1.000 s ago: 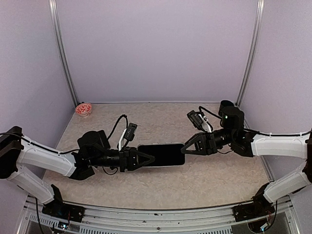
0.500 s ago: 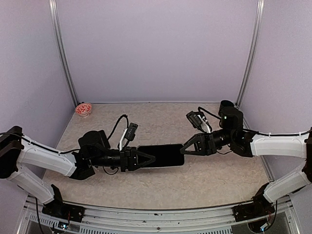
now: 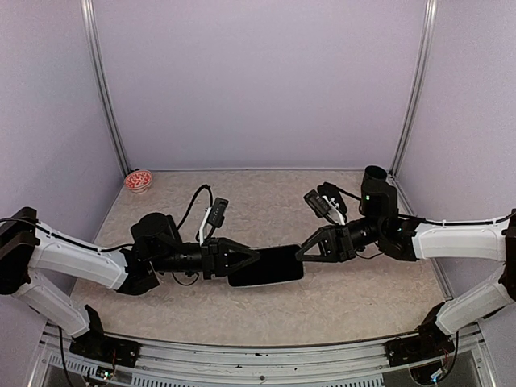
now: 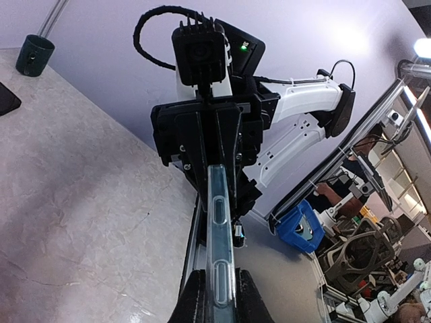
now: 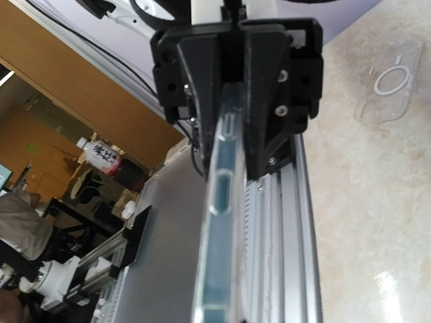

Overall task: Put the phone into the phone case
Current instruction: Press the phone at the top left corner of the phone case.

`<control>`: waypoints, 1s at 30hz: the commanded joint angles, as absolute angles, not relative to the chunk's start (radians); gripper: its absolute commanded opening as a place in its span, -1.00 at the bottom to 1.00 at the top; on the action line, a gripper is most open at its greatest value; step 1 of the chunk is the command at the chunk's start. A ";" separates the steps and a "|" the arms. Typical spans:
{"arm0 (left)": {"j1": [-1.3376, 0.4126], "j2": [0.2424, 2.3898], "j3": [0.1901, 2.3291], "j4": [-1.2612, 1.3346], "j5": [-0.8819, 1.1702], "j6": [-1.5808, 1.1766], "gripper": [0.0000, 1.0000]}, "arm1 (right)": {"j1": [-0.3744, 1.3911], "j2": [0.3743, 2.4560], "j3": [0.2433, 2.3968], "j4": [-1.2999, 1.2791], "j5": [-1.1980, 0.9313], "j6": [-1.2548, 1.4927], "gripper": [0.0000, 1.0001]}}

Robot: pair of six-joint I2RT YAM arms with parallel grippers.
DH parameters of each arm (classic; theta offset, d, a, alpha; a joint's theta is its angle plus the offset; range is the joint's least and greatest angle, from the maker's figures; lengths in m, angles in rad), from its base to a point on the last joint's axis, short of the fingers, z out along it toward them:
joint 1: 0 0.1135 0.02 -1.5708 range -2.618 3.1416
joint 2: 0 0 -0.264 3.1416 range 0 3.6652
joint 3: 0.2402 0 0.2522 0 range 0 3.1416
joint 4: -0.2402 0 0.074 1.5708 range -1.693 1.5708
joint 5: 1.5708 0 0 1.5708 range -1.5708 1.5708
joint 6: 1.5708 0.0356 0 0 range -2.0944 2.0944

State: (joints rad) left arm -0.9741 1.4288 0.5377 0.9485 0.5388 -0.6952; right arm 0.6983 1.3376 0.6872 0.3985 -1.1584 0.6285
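The phone [image 3: 270, 268] is held between the two tools over the middle of the worktop [image 3: 355, 298]. In the top view it is seen as a dark slab lying lengthwise from left to right, with its broad face turned upward. Its left end is clamped by the left tool [image 3: 244, 260], whose fingers [image 4: 195, 303] are seen in the left wrist view pressed against both faces of the phone, with no gap left. Its right end is gripped in the same way by the right tool [image 3: 303, 251], which is closed tight on the thin body. In both wrist views the phone is seen edge-on, and a pale, glassy side with oblong buttons is shown running from one tool to the other.

The clear case [image 5: 389, 82], marked with a white ring, is seen only in the right wrist view. It lies flat on the worktop, well apart from the phone, and is touched by neither tool.

A small red-and-white bowl [image 3: 139, 180] is set at the far left corner of the worktop.
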 commanded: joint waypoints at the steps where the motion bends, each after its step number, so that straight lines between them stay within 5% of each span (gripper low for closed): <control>1: -0.979 1.438 0.554 0.968 0.542 -0.670 -0.90 | 0.705 1.346 0.722 0.399 -1.140 0.626 -0.99; 4: -0.978 1.439 0.554 0.963 0.537 -0.667 -1.00 | 0.705 1.347 0.729 0.376 -1.129 0.611 -0.91; 9: -0.976 1.423 0.547 0.959 0.524 -0.655 -1.00 | 0.706 1.343 0.725 0.341 -1.118 0.591 -0.40; 12: -0.973 1.404 0.537 0.964 0.514 -0.649 -1.00 | 0.707 1.339 0.714 0.335 -1.115 0.587 -0.25; 30: -0.972 1.369 0.511 1.004 0.502 -0.653 -1.00 | 0.745 1.373 0.686 0.344 -1.070 0.576 -0.17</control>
State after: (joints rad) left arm -0.9741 1.4124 0.5175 0.9188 0.5144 -0.6674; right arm 0.7296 1.3621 0.7002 0.3470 -1.0931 0.5915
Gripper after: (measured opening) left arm 0.116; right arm 0.413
